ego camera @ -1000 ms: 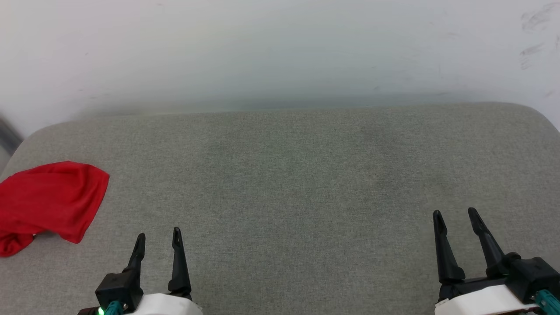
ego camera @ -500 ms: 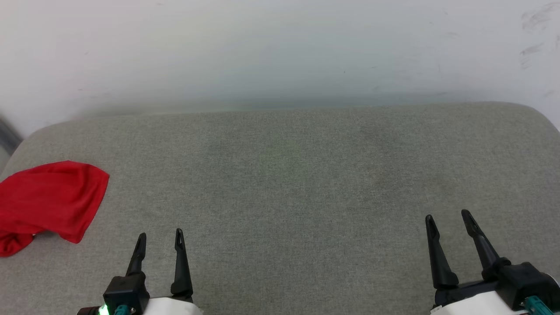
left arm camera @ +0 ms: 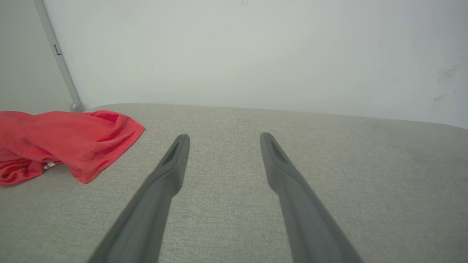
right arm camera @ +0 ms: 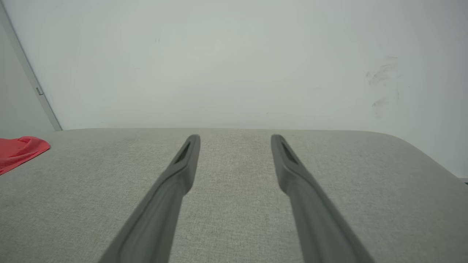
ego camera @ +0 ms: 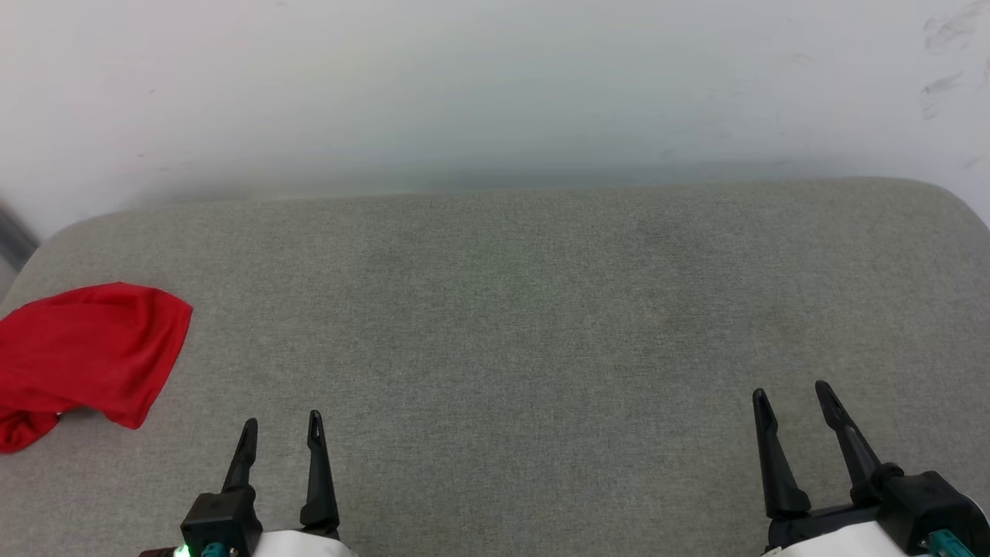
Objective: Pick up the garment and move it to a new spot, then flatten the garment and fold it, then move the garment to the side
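Observation:
The garment (ego camera: 85,356) is a crumpled red heap at the far left edge of the grey cushioned surface (ego camera: 503,325); no lettering shows. It also lies at the left of the left wrist view, garment (left arm camera: 65,140), and as a red corner, garment (right arm camera: 18,151), in the right wrist view. My left gripper (ego camera: 282,422) hovers open near the front edge, to the right of the heap and apart from it, nothing between its fingers. At the lower right my right gripper (ego camera: 793,391) stands open and empty, far from the cloth.
A white wall (ego camera: 495,93) rises right behind the cushion's rounded far edge. A grey vertical strip (left arm camera: 60,62) runs up the wall's left corner behind the heap. The cushion's right corner (right arm camera: 420,153) curves away near the right gripper.
Both grippers have drawn back slightly toward the bottom of the head view, the right one also shifting a little left. The garment lies as before.

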Controlling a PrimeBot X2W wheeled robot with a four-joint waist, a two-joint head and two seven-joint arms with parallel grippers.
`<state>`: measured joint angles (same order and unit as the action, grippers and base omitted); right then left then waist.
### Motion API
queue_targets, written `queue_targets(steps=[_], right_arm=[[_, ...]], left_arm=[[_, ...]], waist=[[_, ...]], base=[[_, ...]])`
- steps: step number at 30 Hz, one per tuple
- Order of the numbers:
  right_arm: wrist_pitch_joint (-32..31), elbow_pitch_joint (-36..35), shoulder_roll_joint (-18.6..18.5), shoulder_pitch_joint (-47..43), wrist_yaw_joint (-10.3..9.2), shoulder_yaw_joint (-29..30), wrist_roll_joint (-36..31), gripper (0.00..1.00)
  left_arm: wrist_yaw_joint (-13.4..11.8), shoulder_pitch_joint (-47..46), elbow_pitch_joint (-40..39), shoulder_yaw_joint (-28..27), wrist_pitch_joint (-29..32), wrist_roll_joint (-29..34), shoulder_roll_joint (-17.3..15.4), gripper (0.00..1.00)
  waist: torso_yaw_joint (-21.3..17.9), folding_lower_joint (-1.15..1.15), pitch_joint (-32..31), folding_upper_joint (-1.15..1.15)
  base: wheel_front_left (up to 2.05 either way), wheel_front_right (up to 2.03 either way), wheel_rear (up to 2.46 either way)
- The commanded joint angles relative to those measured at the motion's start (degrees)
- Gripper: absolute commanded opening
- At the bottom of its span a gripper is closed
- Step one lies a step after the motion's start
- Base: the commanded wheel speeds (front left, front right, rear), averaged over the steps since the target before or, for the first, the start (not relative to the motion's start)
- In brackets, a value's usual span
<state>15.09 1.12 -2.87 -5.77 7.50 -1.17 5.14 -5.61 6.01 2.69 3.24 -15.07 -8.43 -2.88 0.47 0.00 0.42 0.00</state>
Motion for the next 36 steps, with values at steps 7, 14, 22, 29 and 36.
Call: queue_targets(steps=[7, 14, 22, 29, 36], right_arm=[[0.12, 0.33, -0.01, -0.24, -0.02, -0.30, 0.73, 1.00], [0.11, 0.13, -0.01, -0.28, -0.02, -0.18, 0.48, 1.00], [0.12, -0.15, 0.00, -0.42, -0.02, -0.50, 0.28, 1.00], [0.11, -0.26, 0.00, -0.34, -0.02, -1.34, 0.13, 1.00], [0.11, -0.58, 0.00, -0.27, -0.02, -1.78, -0.30, 1.00]], left_arm=[[0.09, 0.15, 0.44, -0.37, -0.16, -0.66, 0.00, 1.00], [-0.07, -0.18, 0.53, -0.50, -0.16, -0.51, 0.00, 1.00], [-0.71, -0.93, 0.65, -0.95, -0.16, -0.34, 0.00, 1.00], [-1.32, -0.12, 0.54, -1.86, -0.16, -0.52, 0.00, 1.00], [-1.21, -0.15, 0.21, -2.91, -0.16, -0.90, 0.01, 1.00]], waist=[[-0.25, 0.00, 0.12, 0.00], [0.08, 0.00, 0.18, 0.00], [3.24, 0.00, 0.00, 0.00], [8.02, 0.00, -0.34, 0.00], [13.99, 0.00, -0.06, 0.00]], base=[[0.00, 0.00, 0.00], [0.00, 0.00, 0.00], [0.00, 0.00, 0.00], [0.00, 0.00, 0.00], [0.00, 0.00, 0.00]])
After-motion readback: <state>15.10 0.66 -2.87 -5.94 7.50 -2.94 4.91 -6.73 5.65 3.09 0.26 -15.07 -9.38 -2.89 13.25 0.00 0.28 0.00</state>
